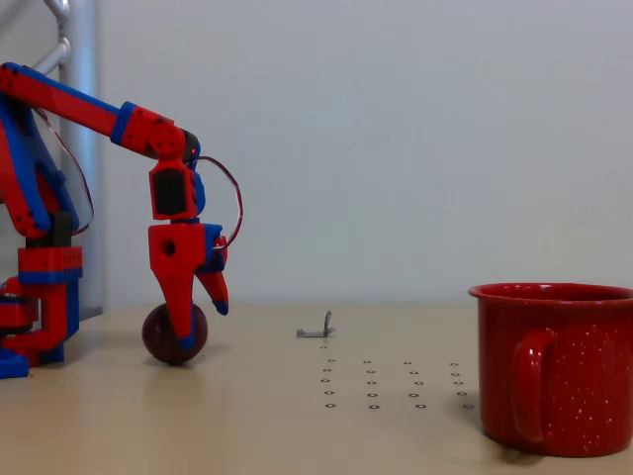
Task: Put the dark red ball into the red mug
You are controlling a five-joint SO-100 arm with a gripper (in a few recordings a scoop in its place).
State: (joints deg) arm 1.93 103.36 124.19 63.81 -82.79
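The dark red ball [168, 334] rests on the tan table at the left, small and glossy maroon. My red-and-blue gripper [203, 327] points straight down over it, one long red finger [181, 307] crossing the ball's front down nearly to the tabletop, the shorter finger [215, 287] angled out to the right above the ball. The jaws stand apart around the ball without clamping it. The red mug [559, 368] stands at the far right near the front, speckled, its loop handle turned toward the camera.
A small grey metal clip [316, 330] lies mid-table behind a grid of small holes [391, 386]. The arm's base [35, 307] stands at the left edge. A plain pale wall lies behind.
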